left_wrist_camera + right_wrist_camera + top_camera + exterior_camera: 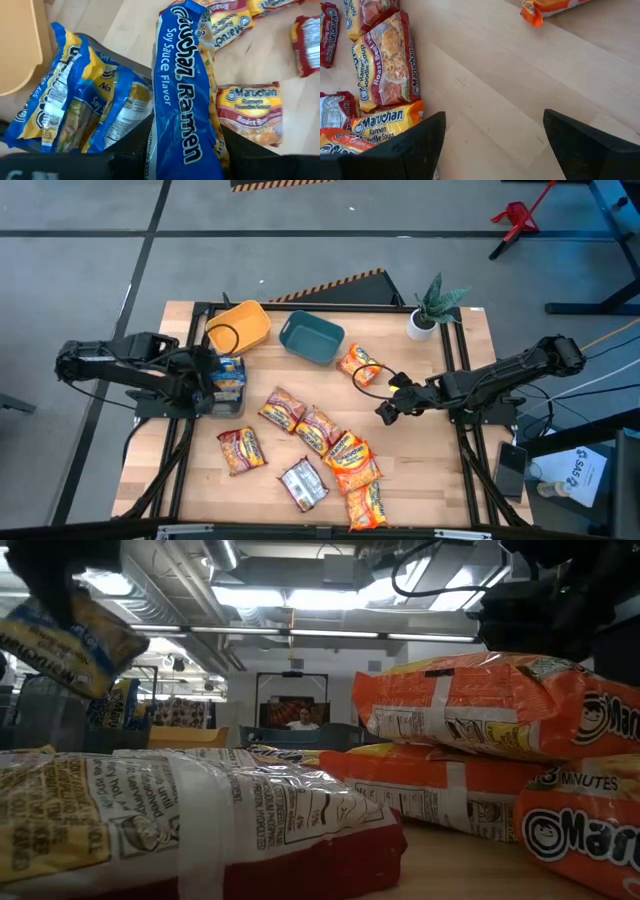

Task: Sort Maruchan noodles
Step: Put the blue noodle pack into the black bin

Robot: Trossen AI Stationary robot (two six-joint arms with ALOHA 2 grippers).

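Between left gripper (pixel 185 150) fingers: blue packet (pixel 182 95) clamped, more blue packets (pixel 75 115) just beside. Right gripper (pixel 492 142) spread wide over bare table (pixel 520 75), holding nothing, maroon packet (pixel 387 60) near.

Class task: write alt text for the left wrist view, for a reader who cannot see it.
The left gripper holds a blue soy sauce ramen packet upright above the wooden table. Beside it lie more blue packets, and red roast beef packets lie beyond, with a yellow bin's edge at one side.
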